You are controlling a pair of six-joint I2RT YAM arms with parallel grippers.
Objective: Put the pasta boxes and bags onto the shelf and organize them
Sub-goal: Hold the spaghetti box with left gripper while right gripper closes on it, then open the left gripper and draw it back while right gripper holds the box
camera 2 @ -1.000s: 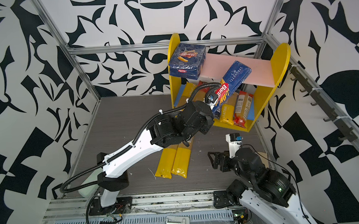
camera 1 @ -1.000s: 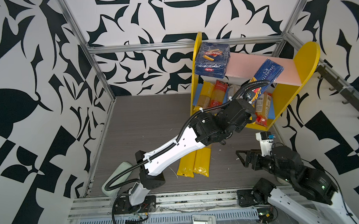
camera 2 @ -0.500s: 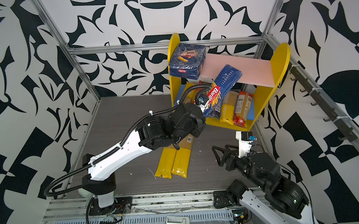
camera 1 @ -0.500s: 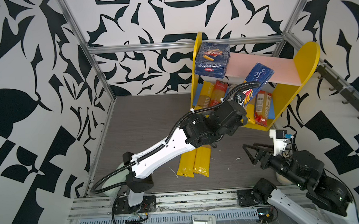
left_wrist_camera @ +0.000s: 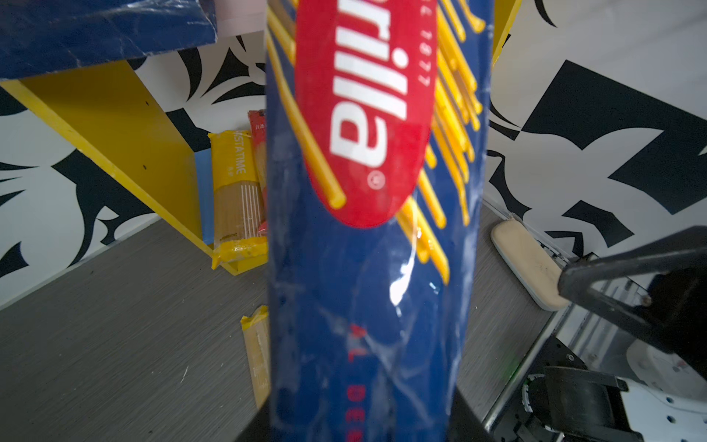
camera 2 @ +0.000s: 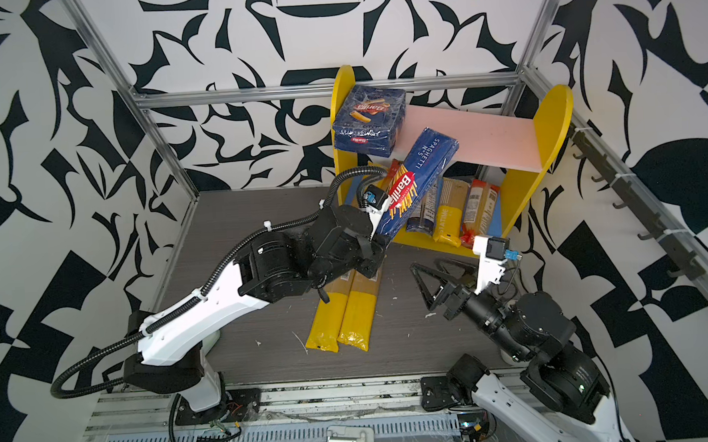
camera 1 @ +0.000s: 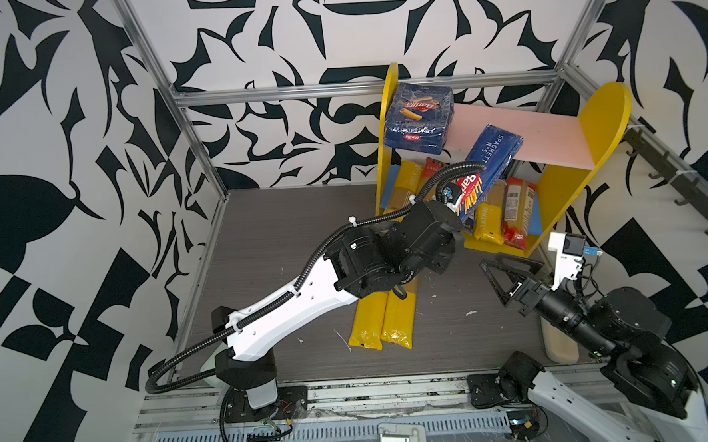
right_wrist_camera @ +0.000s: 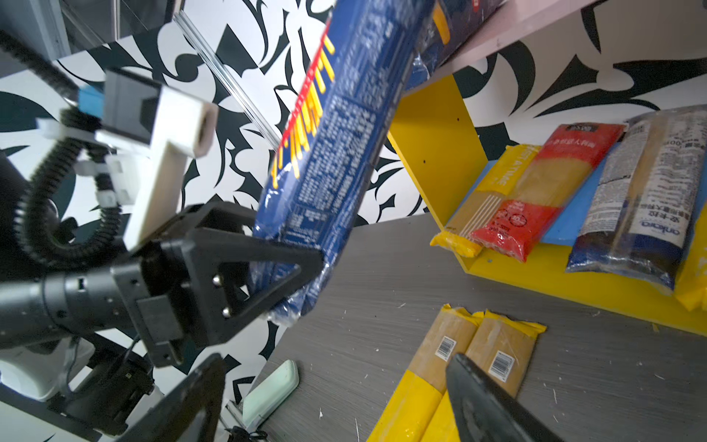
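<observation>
My left gripper (camera 1: 458, 221) is shut on the lower end of the long blue spaghetti box (camera 1: 491, 156). The box tilts up, its top end against the front edge of the pink upper board (camera 1: 535, 137) of the yellow shelf (camera 1: 601, 134). In the right wrist view the left gripper (right_wrist_camera: 283, 268) clamps the spaghetti box (right_wrist_camera: 344, 153). The wide rigatoni box (camera 1: 417, 119) lies on the pink board's left end. Several bags (camera 1: 510, 214) lie on the blue lower board. Two yellow-ended bags (camera 1: 384, 320) lie on the floor. My right gripper (camera 1: 509, 272) hangs open and empty before the shelf.
A beige pad (camera 1: 558, 344) lies at the floor's right front corner and a mint pad (right_wrist_camera: 271, 394) by the left arm's base. A rail of black hooks (camera 1: 684, 196) runs along the right wall. Metal frame bars edge the floor.
The left arm has swung the spaghetti box's top end leftward along the pink board. The right gripper has moved back and right toward the shelf's front, jaws still wide open.
</observation>
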